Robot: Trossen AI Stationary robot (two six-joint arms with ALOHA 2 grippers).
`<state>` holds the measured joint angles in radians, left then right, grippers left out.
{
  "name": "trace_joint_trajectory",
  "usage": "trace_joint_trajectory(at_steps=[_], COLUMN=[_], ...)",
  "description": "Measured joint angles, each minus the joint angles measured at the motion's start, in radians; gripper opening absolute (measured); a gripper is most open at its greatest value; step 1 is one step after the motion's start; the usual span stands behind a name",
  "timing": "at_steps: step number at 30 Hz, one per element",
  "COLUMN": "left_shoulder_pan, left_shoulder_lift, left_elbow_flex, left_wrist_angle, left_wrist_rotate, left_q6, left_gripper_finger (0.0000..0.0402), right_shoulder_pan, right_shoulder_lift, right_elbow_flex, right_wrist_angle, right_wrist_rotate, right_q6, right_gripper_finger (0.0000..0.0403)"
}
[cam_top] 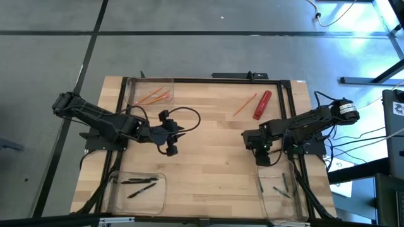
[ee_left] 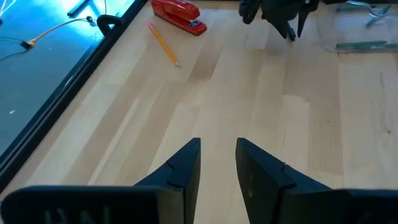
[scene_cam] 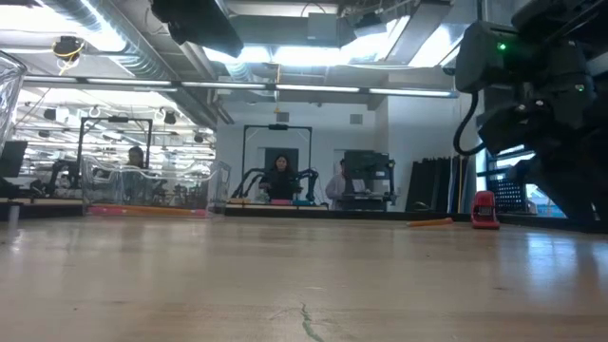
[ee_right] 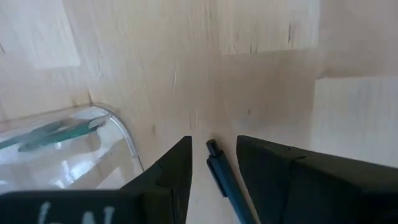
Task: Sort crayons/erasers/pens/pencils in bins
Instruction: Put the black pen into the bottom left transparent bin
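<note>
My right gripper is open and low over the table, just beyond the far rim of the near-right clear bin. Its fingers stand on either side of a dark pen that lies on the wood, with a gap showing on both sides. That bin holds greenish pens. My left gripper is open and empty over the table's middle left. The far-left bin holds orange pencils. The near-left bin holds black pens. One loose pencil lies at the far right.
A thick red object lies beside the loose pencil at the far right; both also show in the left wrist view and the low view. A dark frame runs along the table's edges. People stand in the room beyond.
</note>
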<state>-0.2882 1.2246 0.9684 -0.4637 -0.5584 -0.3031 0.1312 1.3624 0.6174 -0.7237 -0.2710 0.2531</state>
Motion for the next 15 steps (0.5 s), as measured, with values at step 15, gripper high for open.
trace_joint_trajectory(at_steps=[15], left_shoulder_pan=[0.000], left_shoulder_lift=[0.000], left_elbow_flex=[0.000], left_wrist_angle=[-0.026], left_wrist_rotate=[0.000], left_q6=[0.000], left_gripper_finger=[0.0095], right_shoulder_pan=[0.001], right_shoulder_lift=[0.001], right_elbow_flex=[-0.002], right_wrist_angle=[-0.032], right_wrist_rotate=[0.001], right_q6=[-0.025], right_gripper_finger=[0.0129])
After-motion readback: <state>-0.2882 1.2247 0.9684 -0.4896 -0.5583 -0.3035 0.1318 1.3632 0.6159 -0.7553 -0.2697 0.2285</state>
